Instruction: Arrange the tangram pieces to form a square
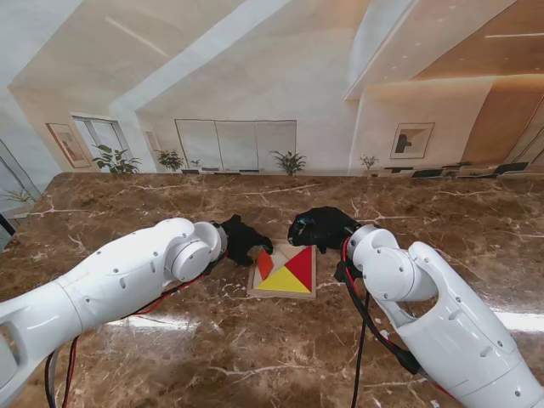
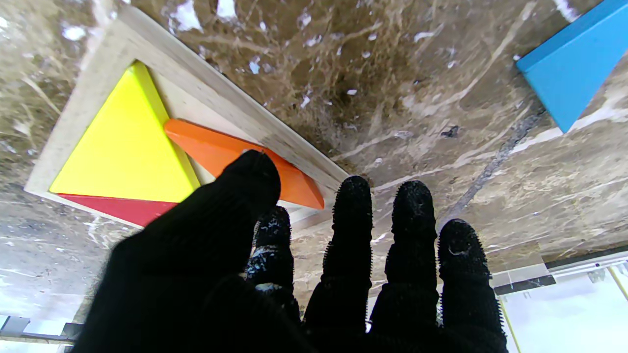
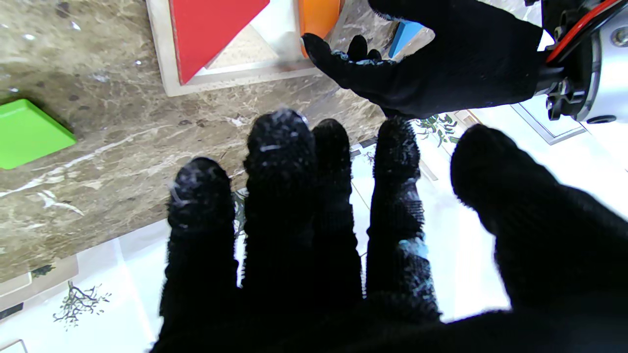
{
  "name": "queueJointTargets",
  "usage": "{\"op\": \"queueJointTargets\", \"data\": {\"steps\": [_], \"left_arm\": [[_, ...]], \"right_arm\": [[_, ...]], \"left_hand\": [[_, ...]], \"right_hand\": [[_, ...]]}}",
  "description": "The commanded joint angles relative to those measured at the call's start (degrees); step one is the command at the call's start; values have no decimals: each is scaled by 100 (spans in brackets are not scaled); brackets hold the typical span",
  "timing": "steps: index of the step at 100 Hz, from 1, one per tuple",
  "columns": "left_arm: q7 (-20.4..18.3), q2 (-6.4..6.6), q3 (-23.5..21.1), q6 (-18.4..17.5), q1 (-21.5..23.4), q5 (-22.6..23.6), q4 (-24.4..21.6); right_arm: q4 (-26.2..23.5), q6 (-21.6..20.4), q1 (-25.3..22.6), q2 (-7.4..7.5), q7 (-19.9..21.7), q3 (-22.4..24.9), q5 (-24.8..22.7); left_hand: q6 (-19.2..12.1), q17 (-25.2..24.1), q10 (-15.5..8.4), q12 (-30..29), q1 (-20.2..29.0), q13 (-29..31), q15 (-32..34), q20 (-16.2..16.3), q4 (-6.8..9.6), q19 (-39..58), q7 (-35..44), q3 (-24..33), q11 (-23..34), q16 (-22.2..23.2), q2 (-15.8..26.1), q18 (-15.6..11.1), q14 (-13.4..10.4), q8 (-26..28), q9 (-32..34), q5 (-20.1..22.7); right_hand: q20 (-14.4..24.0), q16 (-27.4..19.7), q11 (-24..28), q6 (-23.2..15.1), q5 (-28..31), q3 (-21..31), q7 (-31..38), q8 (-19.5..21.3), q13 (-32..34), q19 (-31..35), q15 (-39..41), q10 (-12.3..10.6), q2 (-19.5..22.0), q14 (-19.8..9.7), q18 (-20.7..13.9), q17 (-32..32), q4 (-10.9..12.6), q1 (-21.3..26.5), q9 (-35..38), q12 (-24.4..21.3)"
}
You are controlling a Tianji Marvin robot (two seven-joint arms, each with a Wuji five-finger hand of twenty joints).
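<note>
Presently the black-gloved left hand point(image 2: 274, 274), fingers spread and holding nothing, rests its thumb on the orange wooden parallelogram point(image 2: 230, 152) inside the square wooden tray point(image 2: 235, 105); the right hand point(image 1: 321, 228) hovers spread, empty.

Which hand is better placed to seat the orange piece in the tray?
Left. The left hand already has its thumb on the orange piece, tilted on the tray rim; the right hand holds nothing.

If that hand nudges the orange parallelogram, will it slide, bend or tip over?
The orange parallelogram looks like a rigid painted block, so it probably won't bend. One edge seems propped on the wooden tray rim, so a push from the left hand would likely drop it flat, then slide.
</note>
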Motion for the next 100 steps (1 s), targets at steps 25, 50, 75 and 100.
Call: {"op": "queueJointTargets", "data": {"steps": [25,50,75,100], "left_arm": [[17,-103,132,57,-61,-89,114],[-13,-104,175,31,-60,-128,115],[-73,-64,155,-13,-40,-133,75],[-131,-13,112,-129,-24,-125,22]], "right_arm": [[30,43,-30,1,101,7,30],[34,33,-44,-2,81,20,32],[39,36,-46,-4,77,24,47],[37,54,-57,-7,67,36,57]], "left_hand": [[-21,-38,-73,130,-126,21,185,51,128,145,-54,0,125,94,159,-86,-23,-60,-63,-293],[-120,-5,-96,382,-85,65,436,101,121,250,87,54,375,240,105,-84,-26,-12,3,-193],[-212,-27,-92,913,42,30,519,109,37,278,194,38,410,298,46,-85,-28,38,-1,-56],[-325,-63,-85,1100,153,-29,464,81,0,230,305,37,319,275,5,-100,-36,96,-45,78]], "right_hand": [[-23,-40,72,48,47,58,105,-27,203,246,129,1,147,2,-5,40,141,-318,60,-35],[-24,-40,75,39,49,58,104,-27,201,246,128,4,139,6,-5,39,141,-316,64,-34],[-24,-40,73,48,60,59,106,-27,201,246,128,2,145,6,-5,39,141,-316,64,-35],[-25,-40,67,43,53,58,102,-27,196,245,127,2,149,6,-8,36,143,-313,46,-36]]}}
